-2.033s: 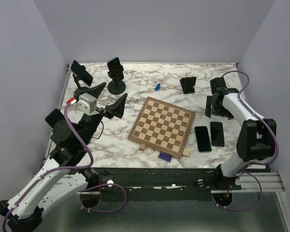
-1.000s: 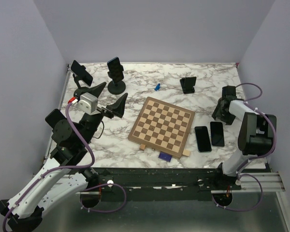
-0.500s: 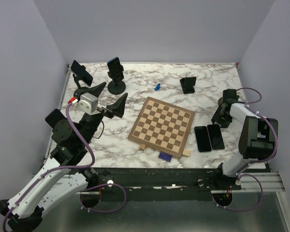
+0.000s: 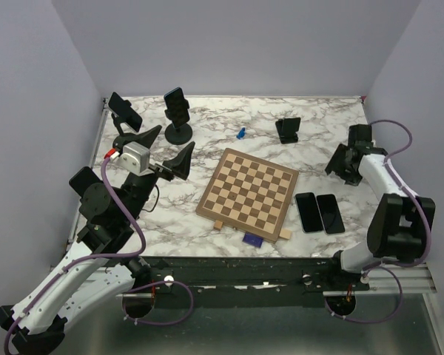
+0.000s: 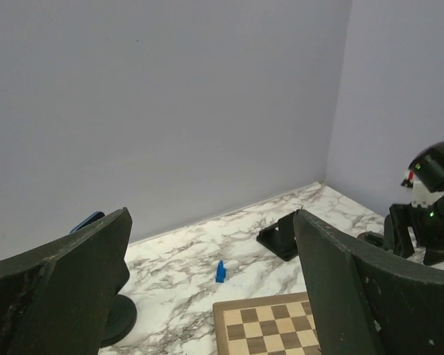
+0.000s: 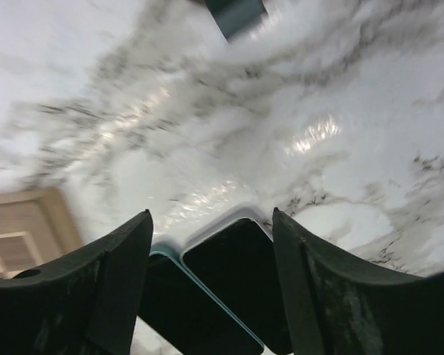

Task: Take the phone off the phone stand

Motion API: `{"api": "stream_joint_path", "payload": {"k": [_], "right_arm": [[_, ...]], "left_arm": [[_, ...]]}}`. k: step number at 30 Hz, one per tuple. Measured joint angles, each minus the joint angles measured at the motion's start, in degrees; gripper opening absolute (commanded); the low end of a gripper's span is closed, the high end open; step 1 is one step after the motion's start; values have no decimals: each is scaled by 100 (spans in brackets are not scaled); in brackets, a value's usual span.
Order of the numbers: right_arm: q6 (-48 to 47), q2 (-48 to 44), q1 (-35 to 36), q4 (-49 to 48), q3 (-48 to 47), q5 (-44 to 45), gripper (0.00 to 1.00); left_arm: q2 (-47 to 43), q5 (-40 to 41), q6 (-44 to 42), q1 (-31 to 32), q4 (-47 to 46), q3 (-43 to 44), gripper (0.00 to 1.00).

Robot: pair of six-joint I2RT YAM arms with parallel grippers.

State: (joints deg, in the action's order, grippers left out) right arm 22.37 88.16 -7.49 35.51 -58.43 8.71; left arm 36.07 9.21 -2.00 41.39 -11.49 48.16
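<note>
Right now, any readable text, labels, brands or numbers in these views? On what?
None can be read in any view.
Two phones lying flat: dark screens, no marking visible.
Phone on the round-base stand: too small to tell.
Phone on the left-edge stand: too small to tell.
Chessboard: plain squares, no coordinates visible.
Dark blue item at its near edge: too small to read.

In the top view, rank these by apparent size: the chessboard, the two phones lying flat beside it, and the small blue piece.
1. chessboard
2. inner phone and outer phone: they look alike, so tied
3. blue piece
</note>
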Motion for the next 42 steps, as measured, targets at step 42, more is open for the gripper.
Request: {"api": "stream_joint_path", "payload": {"k": [42], "right_arm": [[302, 2208, 4074, -4577, -2461, -2149, 100]], "left_arm": [[-57, 2697, -756, -2, -981, -605, 99]]}}
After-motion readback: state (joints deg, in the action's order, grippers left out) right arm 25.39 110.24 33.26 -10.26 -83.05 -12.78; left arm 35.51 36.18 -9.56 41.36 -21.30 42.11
